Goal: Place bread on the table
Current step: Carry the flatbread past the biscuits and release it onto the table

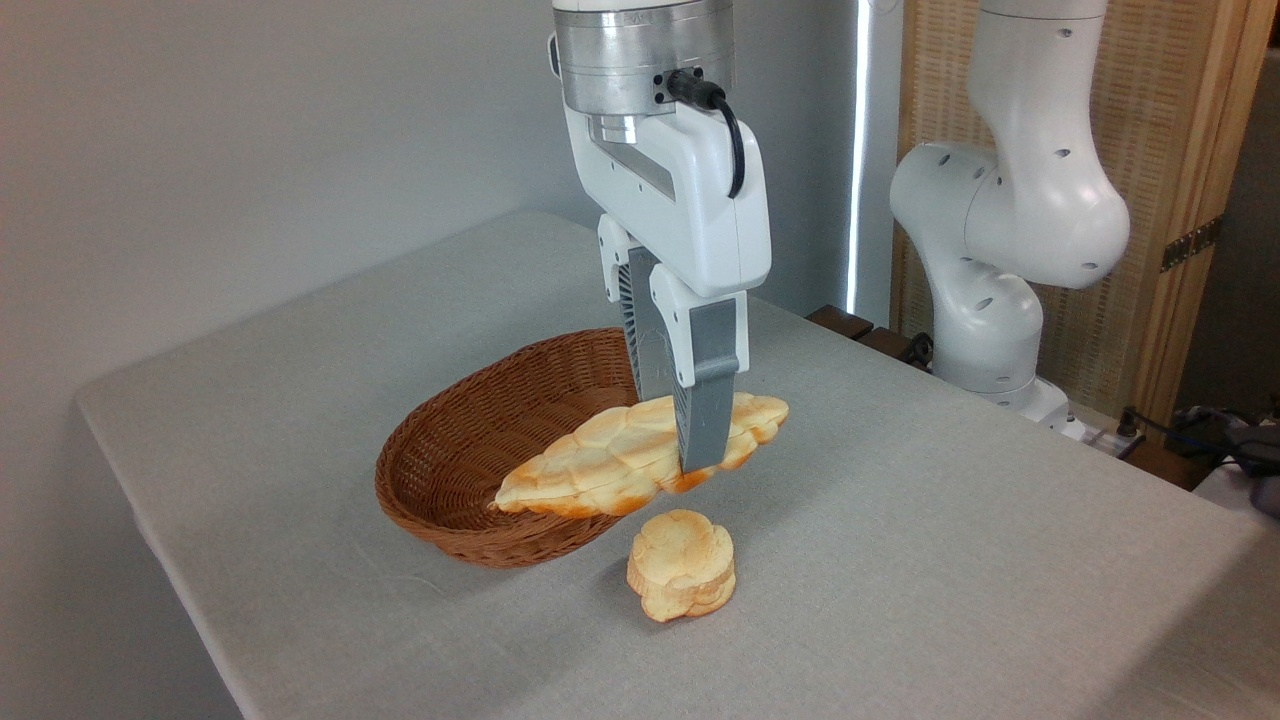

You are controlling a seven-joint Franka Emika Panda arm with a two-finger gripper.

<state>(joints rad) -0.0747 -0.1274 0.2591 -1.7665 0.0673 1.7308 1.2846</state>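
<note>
Small round bun (682, 565) sits up front, gripper (690, 440) letting go of the bread off-centre, so it could tip into the basket (450, 470).

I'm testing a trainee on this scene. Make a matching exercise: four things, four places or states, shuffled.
Things:
1. bread
2. bun
3. basket
4. gripper

States:
A. brown wicker, holds nothing
B. letting go of the loaf, pointing down
C. resting on the table in front of the basket
D. in the air over the basket's right rim

Pairs: 1-D, 2-C, 3-A, 4-B
</note>
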